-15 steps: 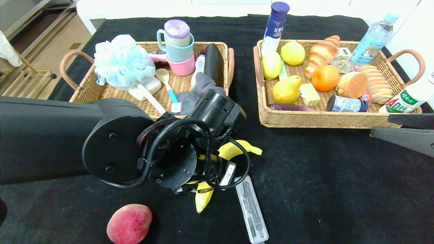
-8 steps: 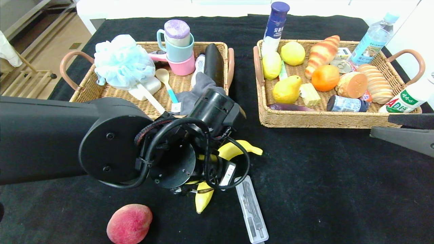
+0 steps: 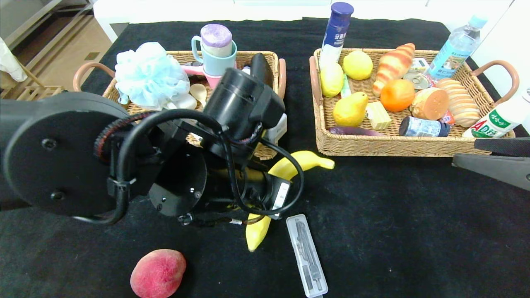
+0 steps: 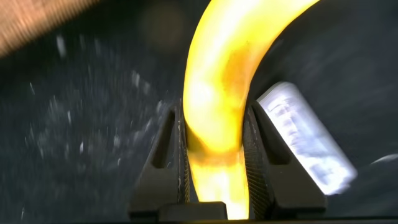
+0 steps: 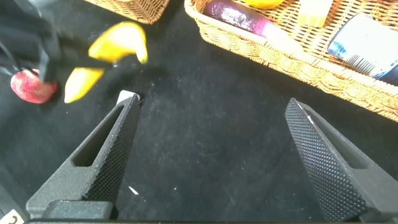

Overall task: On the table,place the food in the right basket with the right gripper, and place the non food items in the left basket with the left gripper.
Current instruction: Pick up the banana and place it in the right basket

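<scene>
The left tool (image 4: 214, 155) is clamped on the banana (image 4: 217, 93), apparently lifted off the table (image 3: 393, 227).

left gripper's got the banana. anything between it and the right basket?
Nothing visible. The yellow banana is clamped in the left gripper; only bare black tablecloth separates it from the right wicker basket. The right gripper hovers open beside that path.

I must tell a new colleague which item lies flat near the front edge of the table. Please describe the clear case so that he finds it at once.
On the black table, look in front of the two baskets, just right of the banana held in the left gripper. The clear case lies flat there. It alone is transparent, long and flat, with metal tools inside, unlike the round peach.
</scene>
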Controlling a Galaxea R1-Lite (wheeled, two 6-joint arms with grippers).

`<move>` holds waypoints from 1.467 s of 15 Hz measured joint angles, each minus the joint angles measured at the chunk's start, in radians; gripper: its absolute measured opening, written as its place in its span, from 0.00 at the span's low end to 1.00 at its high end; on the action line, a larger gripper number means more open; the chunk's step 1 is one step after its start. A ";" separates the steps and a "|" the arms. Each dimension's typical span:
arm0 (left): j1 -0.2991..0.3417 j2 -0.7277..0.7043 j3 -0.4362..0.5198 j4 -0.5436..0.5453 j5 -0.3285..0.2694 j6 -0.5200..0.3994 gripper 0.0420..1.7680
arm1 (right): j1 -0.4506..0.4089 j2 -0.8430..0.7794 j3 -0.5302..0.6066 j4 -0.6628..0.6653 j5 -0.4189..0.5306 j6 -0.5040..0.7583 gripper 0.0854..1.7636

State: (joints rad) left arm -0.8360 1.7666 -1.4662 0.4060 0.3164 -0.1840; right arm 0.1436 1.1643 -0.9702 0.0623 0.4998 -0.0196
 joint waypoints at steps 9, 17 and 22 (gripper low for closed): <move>-0.019 0.043 -0.279 -0.192 -0.070 0.011 0.31 | 0.000 -0.019 -0.001 -0.007 0.000 0.003 0.97; -0.015 0.218 -0.508 -0.363 -0.153 0.039 0.31 | -0.012 -0.032 -0.005 -0.007 0.000 0.003 0.97; 0.014 0.300 -0.516 -0.513 -0.174 0.099 0.31 | -0.012 -0.040 0.001 -0.019 0.000 0.001 0.97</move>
State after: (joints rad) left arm -0.8221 2.0666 -1.9826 -0.1068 0.1423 -0.0851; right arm 0.1317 1.1243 -0.9694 0.0436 0.5002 -0.0181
